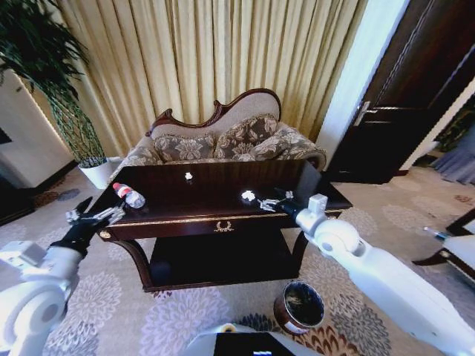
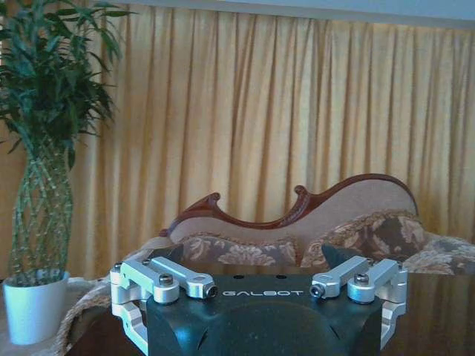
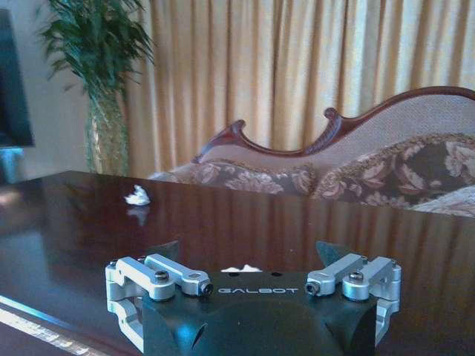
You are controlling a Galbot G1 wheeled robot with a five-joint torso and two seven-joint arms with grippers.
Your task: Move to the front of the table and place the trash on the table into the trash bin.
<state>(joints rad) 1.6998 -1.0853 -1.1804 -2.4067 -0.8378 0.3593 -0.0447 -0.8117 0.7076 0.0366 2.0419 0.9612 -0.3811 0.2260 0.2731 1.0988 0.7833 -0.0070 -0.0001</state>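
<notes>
Wads of whitish trash were seen on the table (image 1: pixel 223 204), and 1 wad (image 1: pixel 248 196) lay just beyond and slightly to the left of the right gripper (image 1: pixel 272 202), which was held low over the front right part of the top. In the right wrist view that near wad (image 3: pixel 242 268) peeked out directly ahead of the gripper body, between the 2 spread fingers (image 3: pixel 167 249), so the jaws were judged open and empty. Another wad (image 1: pixel 188 176) sat well apart, farther back toward the middle of the table (image 3: pixel 138 196). The bottle (image 1: pixel 130 196) lay on its side near the left end, red cap pointing away to the left rear, its long axis slanted across the top; it was just ahead and to the right of the left gripper (image 1: pixel 95 216), which hung off the left front corner with its fingers spread and empty. The right arm was judged the nearer for the wad, the left for the bottle. The trash bin (image 1: pixel 300 307) stood on the carpet below and behind the right gripper, near the robot's base.
</notes>
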